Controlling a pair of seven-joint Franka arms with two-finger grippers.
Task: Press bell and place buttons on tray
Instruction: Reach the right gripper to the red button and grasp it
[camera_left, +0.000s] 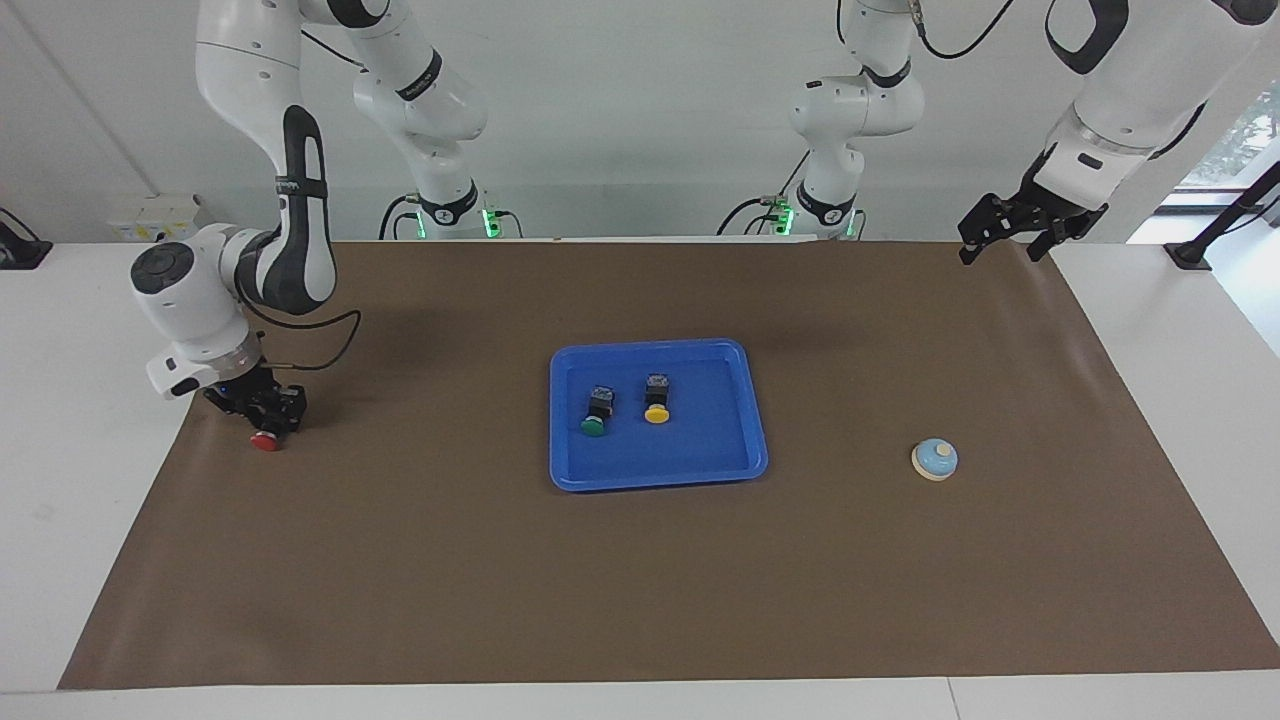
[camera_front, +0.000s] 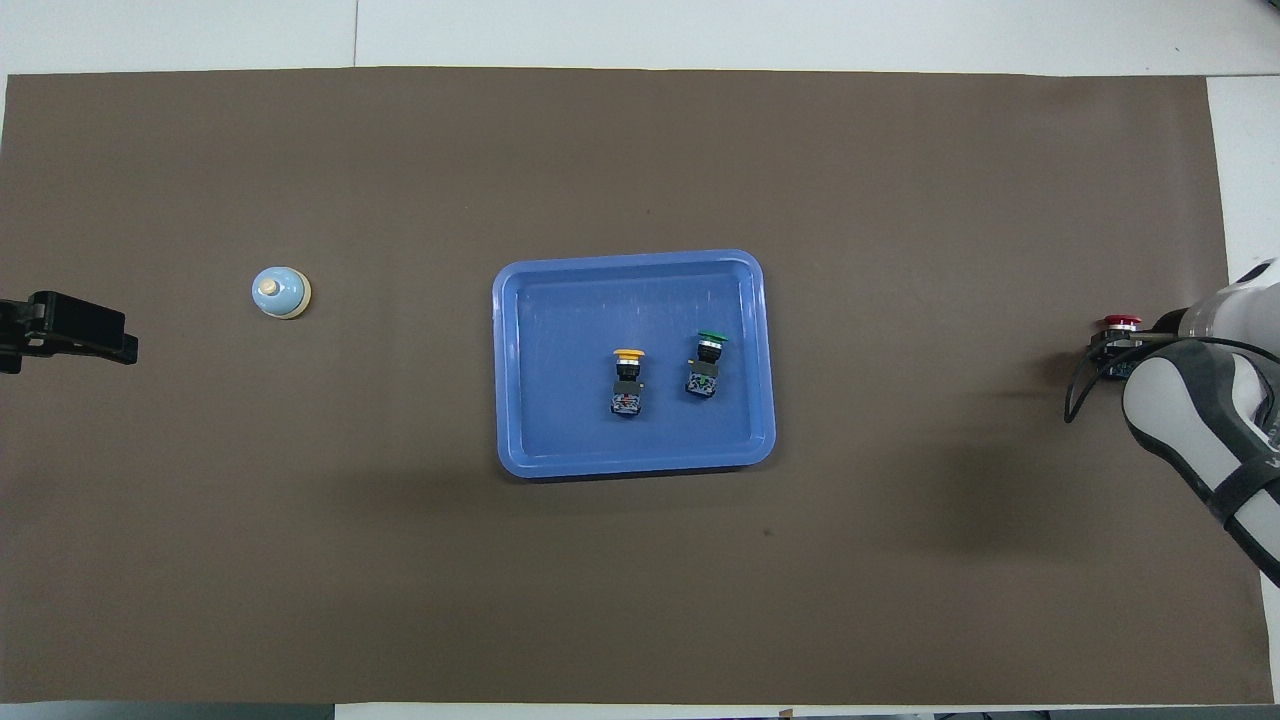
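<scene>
The blue tray (camera_left: 735, 455) (camera_front: 520, 440) lies mid-table. In it lie the green button (camera_left: 596, 413) (camera_front: 708, 360) and the yellow button (camera_left: 656, 400) (camera_front: 627, 379), side by side and apart. The red button (camera_left: 265, 441) (camera_front: 1121, 322) is on the brown mat at the right arm's end, outside the tray. My right gripper (camera_left: 258, 412) (camera_front: 1118, 352) is down on its black body, and only the red cap shows. The light-blue bell (camera_left: 935, 459) (camera_front: 280, 292) stands at the left arm's end. My left gripper (camera_left: 1005, 250) (camera_front: 70, 335) is open, raised and empty over the mat's edge, well apart from the bell.
A brown mat (camera_left: 640, 600) covers most of the white table. The right arm's elbow and forearm (camera_front: 1210, 430) hang over the mat's edge at its own end. Both arm bases stand along the table's robot side.
</scene>
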